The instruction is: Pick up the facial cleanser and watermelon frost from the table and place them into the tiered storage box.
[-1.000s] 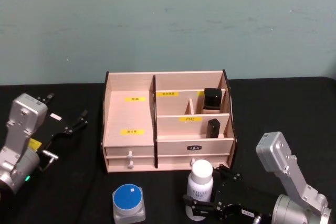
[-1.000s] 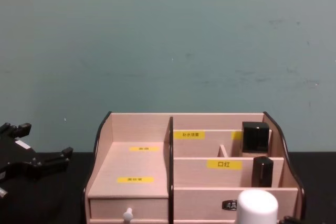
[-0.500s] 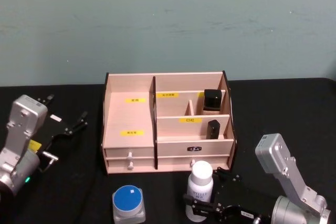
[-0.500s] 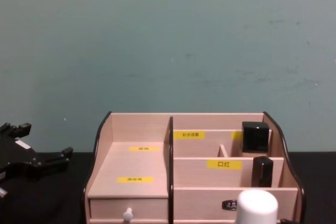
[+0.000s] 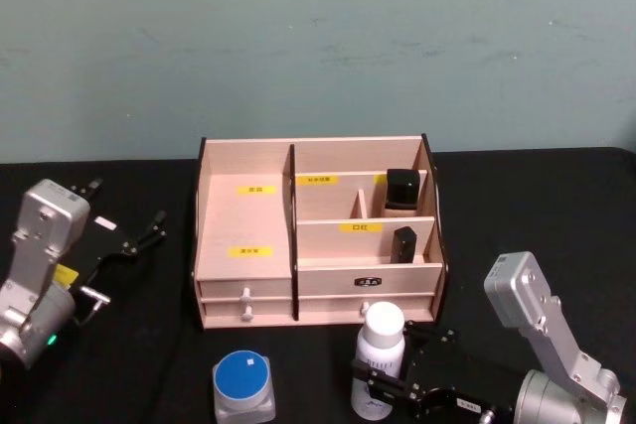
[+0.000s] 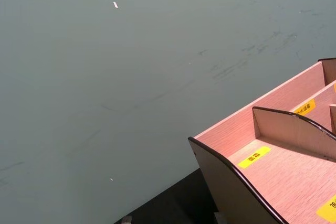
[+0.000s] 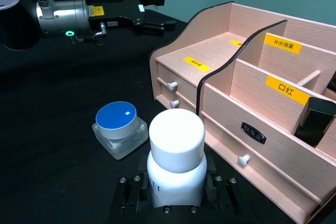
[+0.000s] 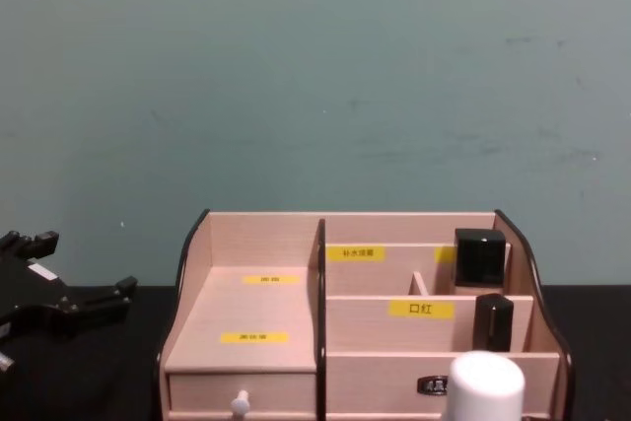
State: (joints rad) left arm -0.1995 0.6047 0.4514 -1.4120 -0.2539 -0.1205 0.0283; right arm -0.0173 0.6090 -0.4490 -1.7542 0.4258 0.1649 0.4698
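The right gripper [image 5: 382, 384] is closed low around the white bottle [image 5: 381, 345], just in front of the box [image 5: 243, 161], while the left gripper [image 5: 127, 202] waits open at the box's left, so the tall bottle could tilt and clip the 3 drawer knobs [image 5: 245, 293].

Soft, even light is falling from above, and the plain teal wall [image 5: 318, 37] is showing no hard shadows. The matte black desk [image 5: 537, 206] is swallowing the light, so cast shadows are vanishing on it. The white plastic bottle [image 7: 176, 135] is catching the brightest sheen on its cap. Faint shade is gathering inside the pale pink wooden organiser [image 5: 243, 220]. A small green lamp [image 7: 69, 33] is glowing on my left arm [image 7: 58, 14].
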